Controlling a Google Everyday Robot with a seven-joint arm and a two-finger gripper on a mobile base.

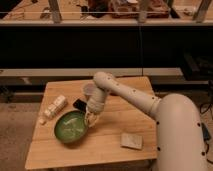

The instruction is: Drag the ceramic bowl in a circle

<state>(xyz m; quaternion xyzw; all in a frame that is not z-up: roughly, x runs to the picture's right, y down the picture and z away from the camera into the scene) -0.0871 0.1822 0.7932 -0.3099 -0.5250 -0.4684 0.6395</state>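
The ceramic bowl (71,126) is wide, shallow and glossy green with pale streaks inside. It sits on the wooden table (115,145), left of centre. My gripper (90,119) reaches down from the white arm and meets the bowl's right rim. A small pinkish cup (88,90) stands behind the arm, partly hidden.
A white packet (53,108) lies at the table's left edge. A dark flat object (79,104) lies just behind the bowl. A grey pouch (132,141) lies front right. A dark counter and rail run behind the table.
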